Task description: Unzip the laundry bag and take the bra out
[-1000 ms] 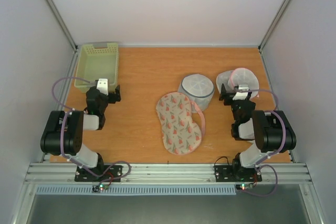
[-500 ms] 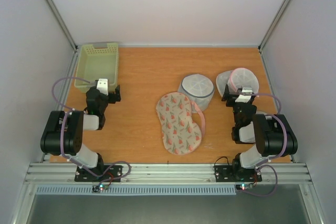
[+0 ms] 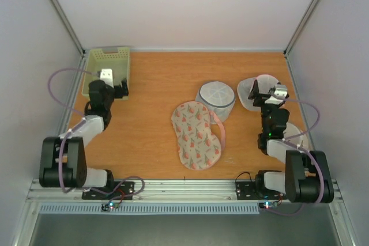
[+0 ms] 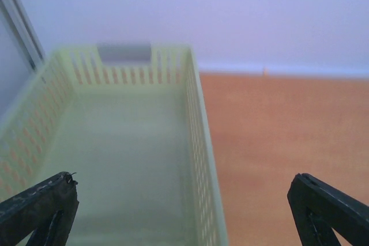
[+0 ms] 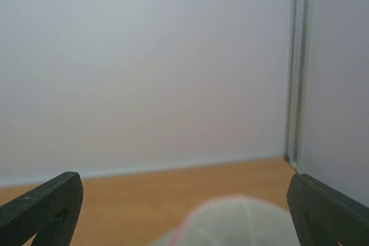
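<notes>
I see the patterned pouch [image 3: 196,135] flat on the counter [image 3: 155,96] (nearer its front edge); left fingers [image 4: 40,208] and right fingers [image 5: 43,203] both gape, holding nothing.

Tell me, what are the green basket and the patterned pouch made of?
The basket looks like pale green plastic: straight, smooth, slotted walls. The patterned pouch seems to be soft matte fabric: it lies flat, printed red and green, with pink trim.
</notes>
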Controlling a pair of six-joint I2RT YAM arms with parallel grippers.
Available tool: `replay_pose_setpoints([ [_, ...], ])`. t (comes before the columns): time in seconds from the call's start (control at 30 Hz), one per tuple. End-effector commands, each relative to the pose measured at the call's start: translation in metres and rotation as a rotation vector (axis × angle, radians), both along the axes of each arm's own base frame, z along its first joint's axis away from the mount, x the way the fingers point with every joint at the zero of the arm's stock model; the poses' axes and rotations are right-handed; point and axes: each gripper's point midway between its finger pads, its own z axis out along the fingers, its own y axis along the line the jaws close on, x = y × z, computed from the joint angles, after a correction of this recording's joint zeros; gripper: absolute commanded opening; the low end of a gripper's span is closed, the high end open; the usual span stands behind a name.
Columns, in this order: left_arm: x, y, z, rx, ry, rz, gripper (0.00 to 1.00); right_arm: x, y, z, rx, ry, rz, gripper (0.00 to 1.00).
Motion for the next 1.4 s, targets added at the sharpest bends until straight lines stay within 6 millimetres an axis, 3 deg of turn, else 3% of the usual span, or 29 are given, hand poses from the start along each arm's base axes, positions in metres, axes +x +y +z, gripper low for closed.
replay_pose_setpoints([
  [0.0, -0.002, 0.011, 0.074, -0.081, -0.025, 0.093, 0.99, 0.012, 0.017, 0.055, 0.083, -0.069, 0.116, 0.98],
  [0.07, -0.009, 0.002, 0.104, -0.159, -0.031, 0.082, 0.99, 0.031, 0.031, 0.068, 0.140, 0.019, 0.200, 0.98],
  [0.1, -0.015, -0.010, 0.117, -0.198, -0.022, 0.054, 0.99, 0.042, 0.038, 0.089, 0.162, 0.039, 0.250, 0.95],
  [0.2, -0.038, -0.051, 0.147, -0.280, 0.026, -0.077, 0.99, 0.051, 0.078, 0.098, 0.239, 0.173, 0.467, 0.85],
  [0.3, -0.067, -0.088, 0.168, -0.303, 0.053, -0.222, 0.99, 0.046, 0.123, 0.091, 0.242, 0.322, 0.574, 0.81],
  [0.37, -0.085, -0.107, 0.172, -0.328, 0.092, -0.297, 0.99, 0.036, 0.155, 0.071, 0.175, 0.457, 0.578, 0.81],
  [0.43, -0.105, -0.127, 0.167, -0.356, 0.166, -0.380, 0.99, 0.014, 0.193, 0.038, 0.075, 0.627, 0.584, 0.81],
  [0.53, -0.133, -0.150, 0.155, -0.353, 0.247, -0.476, 0.99, -0.025, 0.216, -0.010, -0.035, 0.861, 0.574, 0.81],
  [0.63, -0.156, -0.170, 0.131, -0.359, 0.346, -0.561, 0.99, -0.058, 0.217, -0.045, -0.071, 1.018, 0.559, 0.82],
  [0.7, -0.167, -0.180, 0.111, -0.361, 0.408, -0.603, 0.99, -0.076, 0.215, -0.071, -0.087, 1.124, 0.542, 0.94],
  [0.77, -0.173, -0.184, 0.092, -0.352, 0.448, -0.616, 0.99, -0.089, 0.214, -0.093, -0.107, 1.202, 0.536, 0.98],
  [0.87, -0.173, -0.179, 0.072, -0.330, 0.464, -0.584, 1.00, -0.100, 0.222, -0.118, -0.132, 1.267, 0.557, 0.98],
  [1.0, -0.165, -0.177, 0.069, -0.336, 0.431, -0.553, 0.99, -0.102, 0.227, -0.141, -0.142, 1.321, 0.572, 0.97],
  [1.17, -0.159, -0.178, 0.063, -0.351, 0.439, -0.536, 0.99, -0.111, 0.251, -0.158, -0.113, 1.356, 0.724, 0.80],
  [1.37, -0.158, -0.180, 0.064, -0.356, 0.443, -0.541, 0.99, -0.111, 0.273, -0.151, -0.103, 1.320, 0.858, 0.39],
])
